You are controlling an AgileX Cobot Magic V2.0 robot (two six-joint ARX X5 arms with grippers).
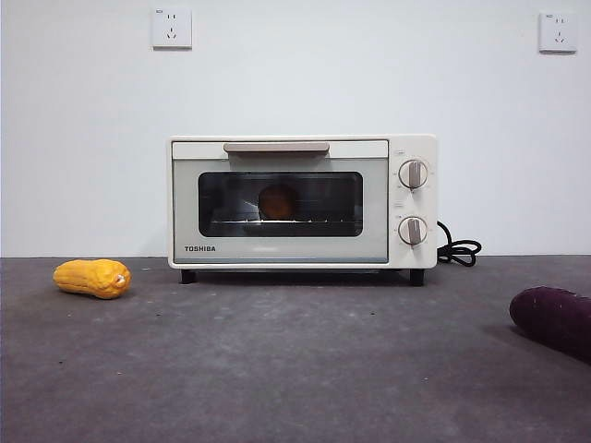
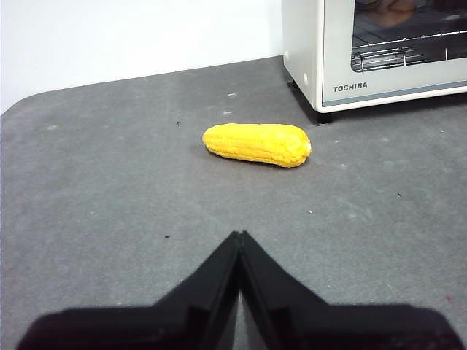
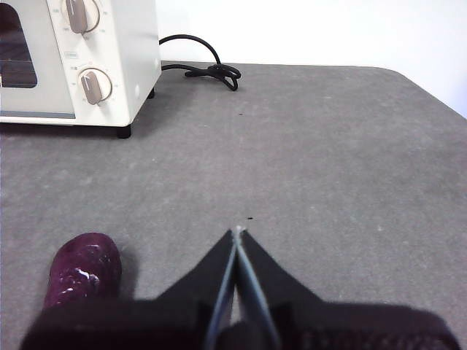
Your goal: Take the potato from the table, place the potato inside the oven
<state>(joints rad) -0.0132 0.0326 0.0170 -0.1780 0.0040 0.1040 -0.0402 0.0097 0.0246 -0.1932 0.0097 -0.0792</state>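
Corn (image 1: 92, 278) lies on the tabletop (image 1: 295, 369) left of the oven (image 1: 302, 203). The front and left wrist views show the potato (image 1: 278, 202), inside behind the closed door. Purple yam (image 1: 554, 320) sits far right. Left gripper (image 2: 239, 235) and right gripper (image 3: 237, 230) both have fingers pressed together, empty.

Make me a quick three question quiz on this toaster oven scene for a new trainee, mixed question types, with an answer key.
1. True or false: the potato lies inside the oven, behind its closed door.
2. Which item lies on the table nearest the left end effector? A) yellow corn cob B) purple oblong vegetable C) black cord
3. Fill in: neither the left nor the right end effector holds ____.

Key: 1 true; 2 A; 3 anything
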